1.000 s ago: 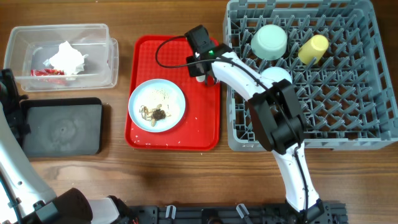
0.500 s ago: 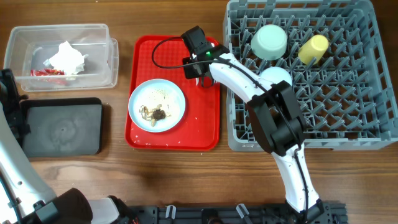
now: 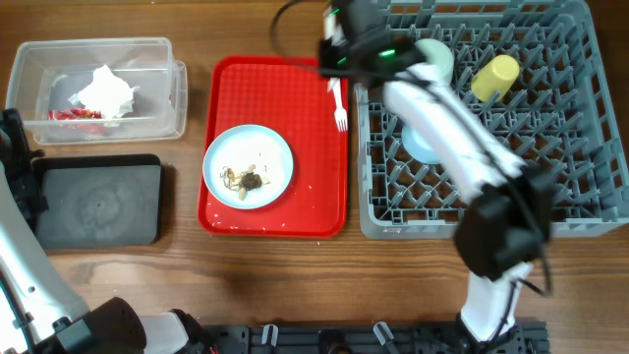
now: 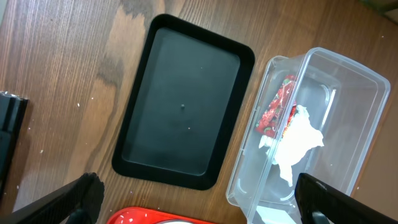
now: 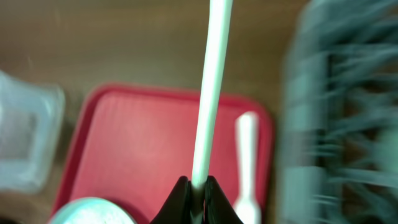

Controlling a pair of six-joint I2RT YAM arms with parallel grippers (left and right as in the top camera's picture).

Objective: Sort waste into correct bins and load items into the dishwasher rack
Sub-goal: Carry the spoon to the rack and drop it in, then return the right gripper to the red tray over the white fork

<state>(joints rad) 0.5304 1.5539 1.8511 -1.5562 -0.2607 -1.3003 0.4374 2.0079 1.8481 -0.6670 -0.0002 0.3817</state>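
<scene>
My right gripper (image 3: pixel 342 41) is shut on the handle of a white spoon (image 5: pixel 211 87) and holds it above the far right corner of the red tray; the spoon's head is out of view. The white fork (image 3: pixel 339 105) lies on the tray beside the grey dishwasher rack (image 3: pixel 580 197). The pale blue plate (image 3: pixel 248 165) holds brown food scraps (image 3: pixel 246 179). The clear tub (image 3: pixel 39 47) holds the napkin (image 3: pixel 106 91) and red wrapper (image 3: pixel 74 114). My left gripper (image 4: pixel 199 199) is open and empty above the black tray (image 4: pixel 183 106).
The rack holds a pale green bowl (image 3: pixel 432 61), a yellow cup (image 3: pixel 494 77) and a pale blue bowl (image 3: pixel 425 146). The red serving tray (image 3: pixel 285 79) has white crumbs near its front edge. The left arm stands at the table's left edge.
My right gripper has risen from the red tray and moved toward the far edge with the spoon in it, uncovering the fork. The left arm has not moved.
</scene>
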